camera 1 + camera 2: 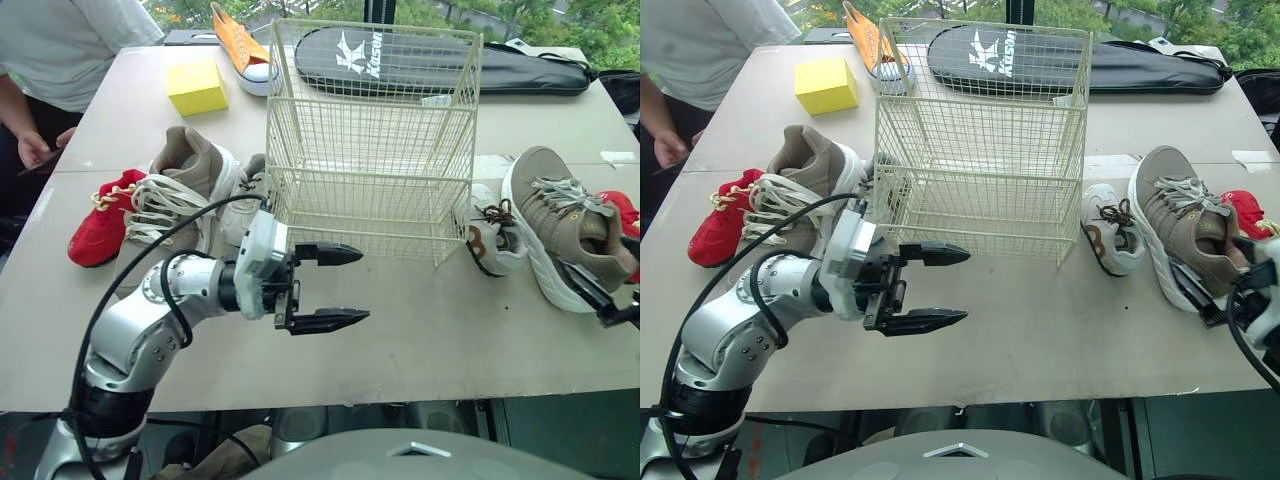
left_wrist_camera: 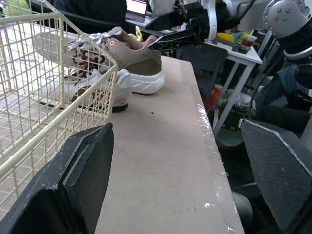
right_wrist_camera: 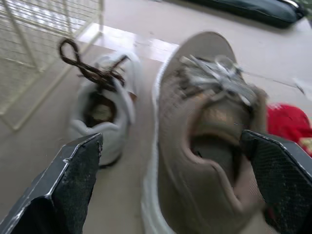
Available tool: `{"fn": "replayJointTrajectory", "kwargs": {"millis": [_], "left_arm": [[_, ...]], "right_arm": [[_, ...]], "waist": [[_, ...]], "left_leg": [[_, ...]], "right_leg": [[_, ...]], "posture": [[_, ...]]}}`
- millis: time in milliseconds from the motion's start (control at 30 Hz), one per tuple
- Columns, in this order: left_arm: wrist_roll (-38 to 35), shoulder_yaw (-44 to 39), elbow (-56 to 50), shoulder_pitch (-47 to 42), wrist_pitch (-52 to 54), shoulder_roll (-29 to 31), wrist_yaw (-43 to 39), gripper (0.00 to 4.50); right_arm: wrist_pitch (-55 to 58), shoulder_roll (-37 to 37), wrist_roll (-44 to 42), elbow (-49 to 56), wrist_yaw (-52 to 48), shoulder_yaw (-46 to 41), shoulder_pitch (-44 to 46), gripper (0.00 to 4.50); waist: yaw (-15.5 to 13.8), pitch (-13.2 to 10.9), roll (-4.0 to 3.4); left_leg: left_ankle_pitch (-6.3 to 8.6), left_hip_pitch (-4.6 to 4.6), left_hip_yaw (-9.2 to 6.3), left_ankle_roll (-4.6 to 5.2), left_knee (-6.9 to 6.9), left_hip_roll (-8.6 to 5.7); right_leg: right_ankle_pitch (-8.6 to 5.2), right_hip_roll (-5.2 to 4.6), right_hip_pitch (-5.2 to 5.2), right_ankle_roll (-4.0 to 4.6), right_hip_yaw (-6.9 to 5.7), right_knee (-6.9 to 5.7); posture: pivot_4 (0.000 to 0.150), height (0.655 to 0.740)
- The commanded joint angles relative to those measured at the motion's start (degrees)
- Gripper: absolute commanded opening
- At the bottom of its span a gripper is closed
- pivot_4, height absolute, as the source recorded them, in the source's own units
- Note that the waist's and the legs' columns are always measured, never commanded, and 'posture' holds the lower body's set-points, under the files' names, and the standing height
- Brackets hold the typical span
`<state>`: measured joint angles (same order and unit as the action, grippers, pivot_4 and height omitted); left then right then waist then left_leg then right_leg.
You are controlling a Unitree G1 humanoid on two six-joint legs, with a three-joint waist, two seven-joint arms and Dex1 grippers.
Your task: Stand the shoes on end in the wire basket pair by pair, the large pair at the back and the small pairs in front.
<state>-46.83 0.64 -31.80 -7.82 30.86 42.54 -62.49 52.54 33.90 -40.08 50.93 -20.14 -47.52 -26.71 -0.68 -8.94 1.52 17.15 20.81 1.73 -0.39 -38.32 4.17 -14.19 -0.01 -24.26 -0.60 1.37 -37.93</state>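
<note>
A red shoe (image 1: pixel 622 210) at the right edge is mostly hidden behind the big tan shoe (image 1: pixel 565 215). On the left, a small white shoe (image 1: pixel 240 180) is partly hidden by the wire basket (image 1: pixel 370 140). The big tan shoe lies flat on the tabletop (image 1: pixel 450 330), right of the basket. Its toe points away from the robot. The right gripper (image 3: pixel 170 139) has wide jaws, one on each side of the shoe's heel end. The left gripper (image 1: pixel 362 285) is in front of the basket, jaws wide and holding nothing.

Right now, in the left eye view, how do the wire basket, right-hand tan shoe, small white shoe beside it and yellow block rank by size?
1. wire basket
2. tan shoe
3. small white shoe and yellow block look alike; the block sits farther away, so I leave them unranked.
</note>
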Motion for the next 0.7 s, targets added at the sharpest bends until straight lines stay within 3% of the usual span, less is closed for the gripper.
{"fn": "replayJointTrajectory", "kwargs": {"millis": [33,400,567,700], "left_arm": [[0.58,0.05,-0.23,-0.62,-2.09,-0.08,-2.4,4.5],[3.12,0.19,1.42,1.74,-5.46,-1.0,-6.1,4.5],[2.03,-0.72,-0.04,0.91,-3.81,-0.53,-4.81,4.5],[1.26,-1.02,-0.66,-0.8,-2.08,-0.55,-2.94,4.5]], "right_arm": [[0.61,-0.76,1.01,1.96,4.03,-2.04,0.54,4.49],[6.55,-2.65,-5.38,-3.43,7.02,1.18,4.9,4.49],[5.26,0.6,-1.36,-10.64,6.93,6.24,9.24,4.49],[3.54,1.61,1.74,-13.9,6.35,9.03,9.89,3.31]], "waist": [[0.27,0.0,-0.02],[1.11,0.01,-0.03],[1.39,0.01,-0.03],[1.37,0.02,-0.01]], "left_leg": [[0.0,-0.01,0.04,0.0,0.0,-0.01],[0.0,0.0,0.04,0.0,0.01,-0.02],[0.0,-0.02,0.07,0.0,0.0,-0.04],[0.0,-0.01,0.02,0.01,0.01,-0.05]], "right_leg": [[0.0,0.01,0.0,-0.01,0.03,-0.01],[-0.01,0.06,0.0,-0.02,0.3,-0.01],[-0.01,0.06,0.01,-0.03,0.4,-0.02],[-0.01,0.09,0.01,-0.02,0.41,-0.02]], "posture": [[0.15,0.74],[0.15,0.74],[0.15,0.74],[0.15,0.74]]}}
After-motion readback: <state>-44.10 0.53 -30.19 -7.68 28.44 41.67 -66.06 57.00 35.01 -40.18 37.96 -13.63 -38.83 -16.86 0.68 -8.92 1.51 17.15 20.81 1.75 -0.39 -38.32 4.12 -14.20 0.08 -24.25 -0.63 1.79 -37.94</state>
